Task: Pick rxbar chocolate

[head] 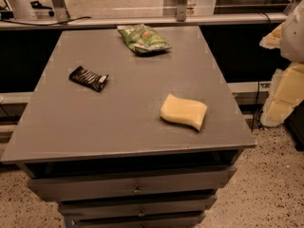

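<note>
The rxbar chocolate (89, 78) is a small flat bar in a black glossy wrapper with white lettering. It lies on the left part of the grey table top (133, 113), turned at a slight angle. My gripper shows at the right edge of the camera view. A white rounded shape (295, 30) at the right edge, beyond the table, may be part of my arm. Nothing touches the bar.
A green crinkly snack bag (143, 38) lies at the table's far middle. A pale yellow sponge (184, 111) lies front right. Drawers (135, 186) sit below the top. Pale yellow foam pads my gripper at right. A rail (142, 20) runs behind.
</note>
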Robot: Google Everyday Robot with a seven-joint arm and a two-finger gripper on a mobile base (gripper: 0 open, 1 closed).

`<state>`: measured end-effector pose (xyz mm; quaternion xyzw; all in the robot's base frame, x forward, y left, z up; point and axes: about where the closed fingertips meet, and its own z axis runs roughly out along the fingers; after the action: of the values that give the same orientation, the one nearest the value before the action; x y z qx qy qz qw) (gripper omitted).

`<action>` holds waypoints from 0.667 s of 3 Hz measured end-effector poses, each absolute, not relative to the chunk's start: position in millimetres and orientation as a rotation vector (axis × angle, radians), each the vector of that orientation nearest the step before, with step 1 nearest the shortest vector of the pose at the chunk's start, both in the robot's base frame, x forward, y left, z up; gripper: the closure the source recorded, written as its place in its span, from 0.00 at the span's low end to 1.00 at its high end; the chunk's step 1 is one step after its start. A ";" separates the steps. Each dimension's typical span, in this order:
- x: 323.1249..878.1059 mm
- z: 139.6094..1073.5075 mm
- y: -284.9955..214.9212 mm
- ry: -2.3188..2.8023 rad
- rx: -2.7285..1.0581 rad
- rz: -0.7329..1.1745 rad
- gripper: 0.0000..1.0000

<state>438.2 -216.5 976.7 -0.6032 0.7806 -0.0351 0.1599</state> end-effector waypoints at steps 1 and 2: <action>438.2 976.8 -216.5 2.230 -1.723 -0.100 0.00; 446.1 974.0 -202.6 2.186 -1.701 -0.024 0.00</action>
<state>446.1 -202.6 974.0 -0.6036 0.7756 -0.0084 0.1846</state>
